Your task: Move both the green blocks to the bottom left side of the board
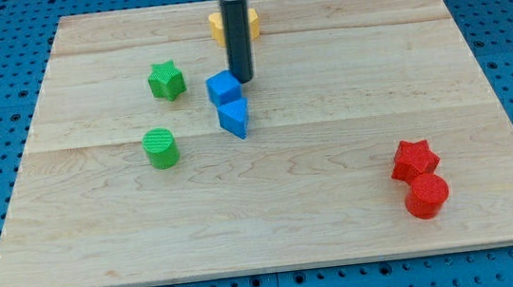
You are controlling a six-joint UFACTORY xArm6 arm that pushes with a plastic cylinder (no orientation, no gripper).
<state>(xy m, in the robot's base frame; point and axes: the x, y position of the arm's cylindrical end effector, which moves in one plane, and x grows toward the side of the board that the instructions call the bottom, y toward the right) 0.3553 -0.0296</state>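
**Tip at the blue cube, both green blocks in the left half**

You have no gripper on this arm, only a straight dark rod, so nothing opens, closes or is held. My tip (242,78) rests on the board just to the view's right of the blue cube (223,88), at its upper corner; whether it touches the cube you cannot tell from this angle.

Directly below the cube, touching it or nearly so, sits a blue wedge-shaped block (234,119). Behind the rod, toward the view's top, two yellow blocks are partly hidden by the rod, so their shapes are not clear.

To the view's left of the tip you see the green star (166,79), near the blue cube but apart from it. Below the star and slightly further left stands the green cylinder (160,147), apart from both the star and the blue blocks. Both green blocks lie in the left half of the wooden board (339,202), around its middle height, well away from the bottom left corner.

Far off at the view's lower right, a red star (415,159) and a red cylinder (426,195) sit touching each other.
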